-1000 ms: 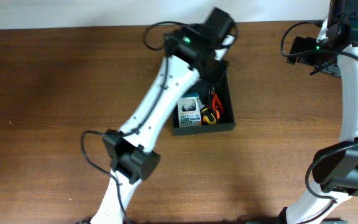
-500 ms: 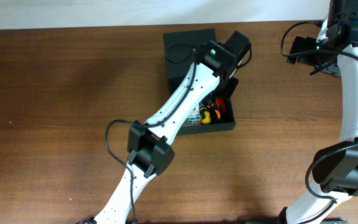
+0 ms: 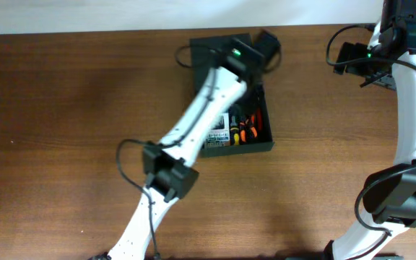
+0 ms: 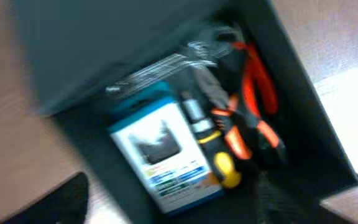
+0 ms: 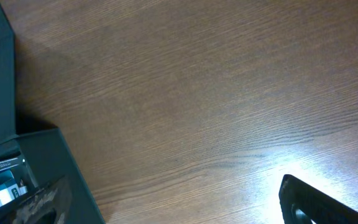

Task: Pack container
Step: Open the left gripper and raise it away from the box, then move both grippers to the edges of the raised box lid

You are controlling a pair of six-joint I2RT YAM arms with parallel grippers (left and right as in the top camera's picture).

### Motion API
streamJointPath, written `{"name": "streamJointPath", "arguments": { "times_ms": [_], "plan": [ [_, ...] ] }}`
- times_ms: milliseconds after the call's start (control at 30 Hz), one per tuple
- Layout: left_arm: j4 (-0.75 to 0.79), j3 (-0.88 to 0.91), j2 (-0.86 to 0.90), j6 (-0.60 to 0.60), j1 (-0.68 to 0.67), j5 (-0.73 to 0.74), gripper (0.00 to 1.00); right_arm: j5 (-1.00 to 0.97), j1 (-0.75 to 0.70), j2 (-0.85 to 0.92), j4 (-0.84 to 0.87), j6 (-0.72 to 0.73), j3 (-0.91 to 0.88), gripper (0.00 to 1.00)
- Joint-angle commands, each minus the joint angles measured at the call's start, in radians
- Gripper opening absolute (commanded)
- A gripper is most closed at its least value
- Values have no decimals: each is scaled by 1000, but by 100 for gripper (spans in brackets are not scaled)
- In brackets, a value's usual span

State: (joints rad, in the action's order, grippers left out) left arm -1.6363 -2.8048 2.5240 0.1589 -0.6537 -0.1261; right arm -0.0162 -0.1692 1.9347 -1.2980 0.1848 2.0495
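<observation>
Looking across the brown tabletop [image 3: 63,130], I find the container [image 3: 237,150] past the middle, toward the far edge. My left arm reaches over it and my right arm is parked well apart at the right side. The flap lid [image 3: 211,45] is open, thrown back on the far side of the box.

My left pincer [image 3: 264,45] hangs over the container's far end, near the hinge. Its fingers show at the bottom corners of the blurred left wrist view, apart, with nothing between them. My right pincer [image 3: 351,59] is spread wide and empty above bare wood.

Inside the box lie a blue-and-white card pack [image 4: 166,155], orange-handled pliers [image 4: 253,93], a screwdriver [image 4: 219,149] with a yellow-and-black handle, and a silver wrench [image 4: 194,53], all close together.

I judge the filling mostly done and the closing step at hand. The next move calls for catching the lid's free edge and swinging it over the opening without snagging the pliers' handles.

The overhead view gives me both arms and the lid's full outline, but my left arm covers much of the interior. The left wrist view shows the contents one by one, though softly. The right wrist view catches only the container's corner at its left edge.
</observation>
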Motion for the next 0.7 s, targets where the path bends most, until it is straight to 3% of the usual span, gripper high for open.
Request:
{"name": "streamJointPath", "arguments": {
  "times_ms": [0,167,333,433,467,500,533,567,600,633,667],
  "plan": [
    [-23,-71,-143,10,114,-32,94,6,5,2,2,8,4,99],
    [-22,-72,-178,13,262,-11,99,5,5,2,2,8,4,99],
    [-3,-30,-158,-1,429,223,99,24,5,2,138,19,4,99],
    [21,38,-140,-88,508,382,99,86,5,2,169,19,4,99],
    [28,63,-134,-114,532,443,92,126,5,2,188,19,4,99],
    [39,97,-118,-150,567,544,75,185,5,2,231,19,4,99],
    [46,114,-111,-179,586,608,68,233,5,2,248,18,4,83],
    [55,133,-100,-212,605,666,60,261,6,6,257,19,3,42],
    [66,150,-91,-240,622,715,50,290,9,16,270,22,2,24],
    [79,166,-81,-254,636,748,38,298,13,25,275,40,2,14],
    [98,184,-70,-262,648,780,20,297,18,42,277,68,2,6]
  ]
}}
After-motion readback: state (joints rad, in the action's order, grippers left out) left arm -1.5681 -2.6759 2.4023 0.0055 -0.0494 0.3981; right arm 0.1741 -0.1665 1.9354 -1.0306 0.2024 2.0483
